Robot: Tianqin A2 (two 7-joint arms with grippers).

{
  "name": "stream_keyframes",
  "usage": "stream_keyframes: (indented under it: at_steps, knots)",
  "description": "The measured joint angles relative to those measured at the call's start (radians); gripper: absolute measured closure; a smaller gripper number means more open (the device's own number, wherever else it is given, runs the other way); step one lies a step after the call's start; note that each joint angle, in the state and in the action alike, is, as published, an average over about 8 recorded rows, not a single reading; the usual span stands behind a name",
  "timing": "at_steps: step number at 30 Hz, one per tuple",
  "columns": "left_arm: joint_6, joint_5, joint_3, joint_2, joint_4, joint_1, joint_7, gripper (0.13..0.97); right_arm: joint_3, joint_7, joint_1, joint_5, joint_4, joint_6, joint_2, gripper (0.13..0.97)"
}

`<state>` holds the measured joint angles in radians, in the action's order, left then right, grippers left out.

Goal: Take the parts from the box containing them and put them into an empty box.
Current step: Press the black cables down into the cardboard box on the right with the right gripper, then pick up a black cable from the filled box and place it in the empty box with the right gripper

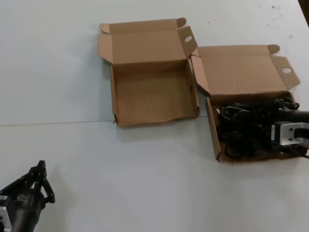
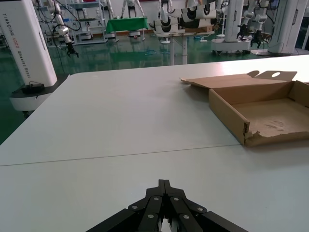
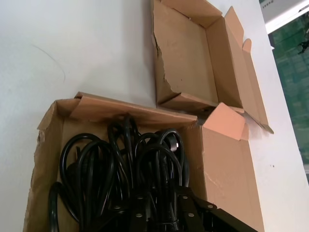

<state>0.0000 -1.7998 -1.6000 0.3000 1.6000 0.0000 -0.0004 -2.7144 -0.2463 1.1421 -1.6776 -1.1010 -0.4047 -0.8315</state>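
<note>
The cables (image 1: 246,128) are black and glossy, wound into loose loops that overlap in a tangled heap; a few thicker moulded plug ends show among the coils. They fill the tray of the full box (image 1: 213,130), a shallow brown cardboard mailer, wider than deep, with its hinged lid folded back flat and a side flap with a round hole.

The right tool (image 1: 282,134) is down in this box, at its outer side, directly over the cable heap. In the right wrist view its dark fingers (image 3: 186,210) reach among the loops (image 3: 120,169), but whether they are closed on a cable cannot be told.

The empty box (image 1: 154,118) sits just beside the full one, on the side away from the right tool, their lid flaps nearly touching. It is squarer, its bare cardboard floor scuffed, its near wall crumpled and one near corner torn. Its lid also lies open, with a round-holed flap.

The left tool (image 1: 36,181) is held still well above the white counter (image 1: 145,183), well apart from both boxes, fingers pinched together and holding nothing.
</note>
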Motion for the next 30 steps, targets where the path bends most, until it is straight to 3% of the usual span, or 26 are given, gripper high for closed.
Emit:
stream_keyframes:
  at_steps: [6,9,24,30]
  knots:
    - [0.0,0.0,0.0,0.0,0.0,0.0,0.0,0.941,0.058,0.0,-0.028,0.027,0.005,-0.022,0.006,0.894]
    - [0.0,0.0,0.0,0.0,0.0,0.0,0.0,0.941,0.067,0.0,-0.034,0.023,-0.014,-0.026,-0.006,0.894]
    - [0.0,0.0,0.0,0.0,0.0,0.0,0.0,0.941,-0.031,0.0,0.052,-0.111,-0.257,0.045,-0.167,0.916]
    - [0.0,0.0,0.0,0.0,0.0,0.0,0.0,0.941,-0.037,0.0,0.091,-0.158,-0.35,0.093,-0.175,0.917]
